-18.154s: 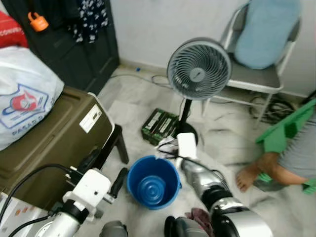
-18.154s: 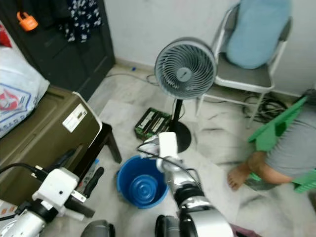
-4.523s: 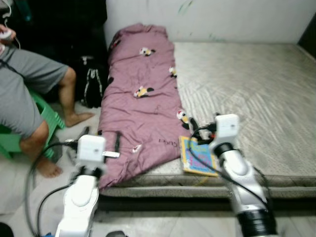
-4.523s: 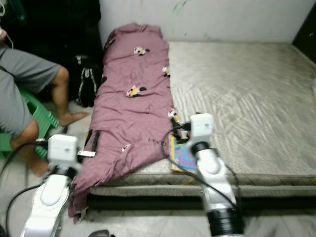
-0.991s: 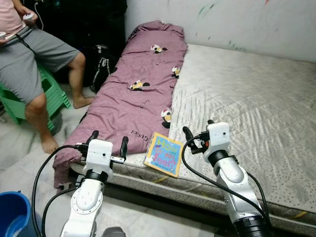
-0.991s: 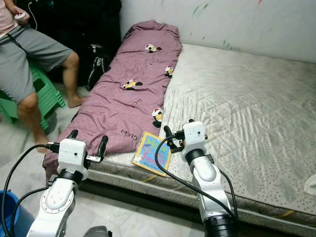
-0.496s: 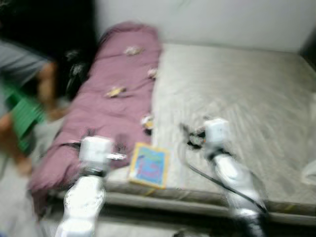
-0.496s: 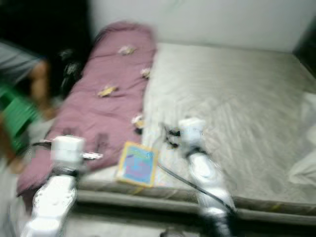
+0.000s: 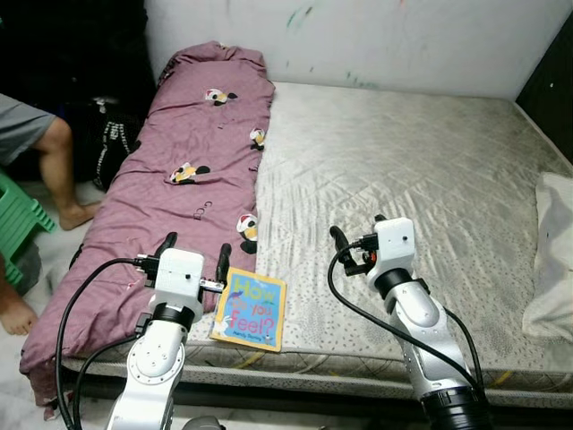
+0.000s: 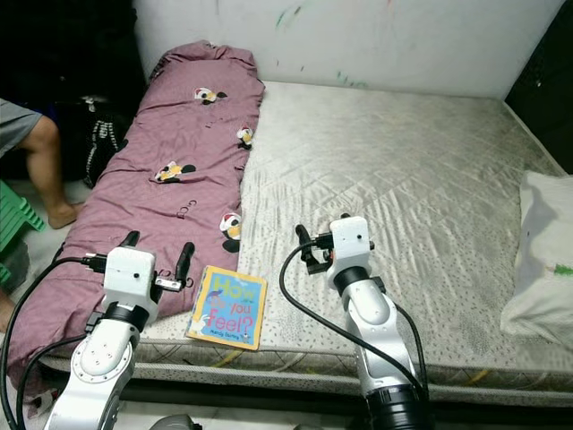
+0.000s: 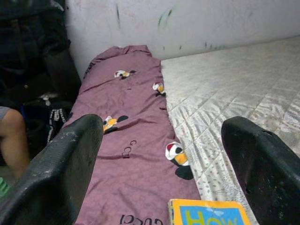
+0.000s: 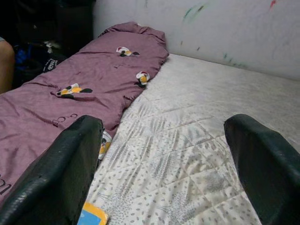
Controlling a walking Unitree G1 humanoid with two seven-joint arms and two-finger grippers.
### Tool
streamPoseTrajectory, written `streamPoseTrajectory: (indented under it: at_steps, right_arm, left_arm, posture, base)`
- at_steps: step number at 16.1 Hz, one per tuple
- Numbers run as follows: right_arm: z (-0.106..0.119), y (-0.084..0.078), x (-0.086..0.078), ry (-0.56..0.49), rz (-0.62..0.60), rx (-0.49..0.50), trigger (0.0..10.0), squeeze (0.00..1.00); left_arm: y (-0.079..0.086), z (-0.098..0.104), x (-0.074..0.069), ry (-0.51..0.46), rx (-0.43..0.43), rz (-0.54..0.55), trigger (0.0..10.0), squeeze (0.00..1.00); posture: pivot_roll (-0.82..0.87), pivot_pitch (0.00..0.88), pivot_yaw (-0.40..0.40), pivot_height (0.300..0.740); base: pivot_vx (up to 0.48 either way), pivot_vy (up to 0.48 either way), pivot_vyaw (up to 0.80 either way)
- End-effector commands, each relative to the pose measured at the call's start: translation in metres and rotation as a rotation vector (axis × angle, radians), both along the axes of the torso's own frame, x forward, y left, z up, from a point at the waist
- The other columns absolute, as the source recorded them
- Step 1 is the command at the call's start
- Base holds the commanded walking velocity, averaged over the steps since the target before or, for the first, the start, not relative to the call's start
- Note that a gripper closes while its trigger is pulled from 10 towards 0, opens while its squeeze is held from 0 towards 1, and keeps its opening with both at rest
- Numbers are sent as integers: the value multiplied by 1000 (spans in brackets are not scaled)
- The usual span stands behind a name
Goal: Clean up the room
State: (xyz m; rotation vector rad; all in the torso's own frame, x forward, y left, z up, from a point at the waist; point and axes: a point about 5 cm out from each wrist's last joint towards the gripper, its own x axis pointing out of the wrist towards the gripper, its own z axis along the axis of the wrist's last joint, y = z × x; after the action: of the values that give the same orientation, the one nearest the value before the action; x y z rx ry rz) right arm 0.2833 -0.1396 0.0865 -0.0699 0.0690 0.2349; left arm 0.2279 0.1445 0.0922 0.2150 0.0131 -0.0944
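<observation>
One mattress [image 9: 430,170] carries one purple blanket [image 9: 170,188] along its left side, one picture book [image 9: 250,309] at the near edge just beside the blanket, and one white pillow [image 9: 551,260] at the far right. Both hands are raised level over the near edge, fingers spread wide, holding nothing: left hand [image 9: 193,255] above the blanket beside the book, right hand [image 9: 355,236] above bare mattress.

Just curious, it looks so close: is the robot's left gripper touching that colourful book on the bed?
Apart. In the left eye view the open left gripper hovers over the purple blanket, and its right finger only seems to meet the book's edge, being well above it.
</observation>
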Motion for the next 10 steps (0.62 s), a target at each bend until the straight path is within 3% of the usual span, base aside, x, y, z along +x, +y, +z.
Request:
streamPoseTrajectory:
  at_steps: [1,10]
  right_arm:
    - [1,-3,2,1,-16,-6,10000,0]
    - [0,-2,2,1,-12,-8,10000,0]
  left_arm:
    - [-1,0,1,6,7,-7,10000,0]
    - [-1,-1,1,7,11,-8,10000,0]
  posture:
    - [20,0,-57,740]
    - [23,0,-59,740]
  base:
    - [0,-289,-425]
    - [0,-332,0]
